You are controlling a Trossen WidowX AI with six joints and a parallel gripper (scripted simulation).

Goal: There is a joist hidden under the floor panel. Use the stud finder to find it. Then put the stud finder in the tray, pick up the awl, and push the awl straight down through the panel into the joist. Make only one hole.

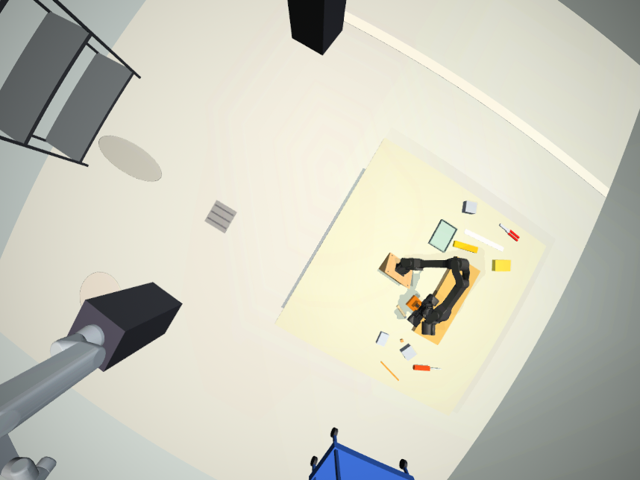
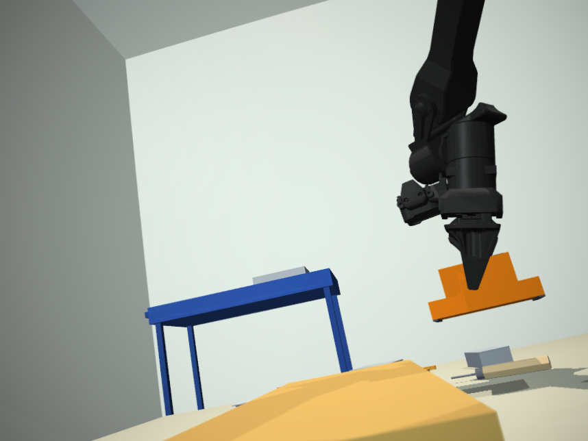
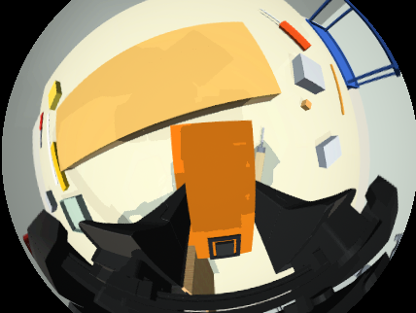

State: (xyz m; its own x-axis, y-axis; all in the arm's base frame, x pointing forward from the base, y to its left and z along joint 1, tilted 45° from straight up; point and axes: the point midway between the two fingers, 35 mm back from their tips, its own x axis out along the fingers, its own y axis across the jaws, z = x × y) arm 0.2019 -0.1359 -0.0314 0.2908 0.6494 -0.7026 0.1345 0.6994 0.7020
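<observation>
My gripper (image 1: 415,304) (image 2: 473,283) (image 3: 216,183) is shut on the orange stud finder (image 1: 412,300) (image 2: 496,284) (image 3: 219,156), which hangs above the table, slightly tilted in the exterior view. The awl (image 1: 400,311) (image 2: 515,368) (image 3: 260,162), with a tan handle and metal tip, lies on the table beside and below the stud finder. The floor panel (image 1: 473,276) (image 2: 341,398) (image 3: 160,73) is a long yellow-orange slab beside the gripper; the arm hides part of it in the top view. The pale green tray (image 1: 442,235) (image 3: 74,210) is empty. The joist is hidden.
A yellow bar (image 1: 465,247) and a white strip (image 1: 483,239) lie near the tray. A yellow block (image 1: 500,265) and red-handled pliers (image 1: 512,235) lie farther off. Grey blocks (image 1: 382,338) (image 3: 308,75), a red-handled screwdriver (image 1: 421,367) (image 3: 294,35) and an orange stick (image 1: 388,370) lie beyond the awl.
</observation>
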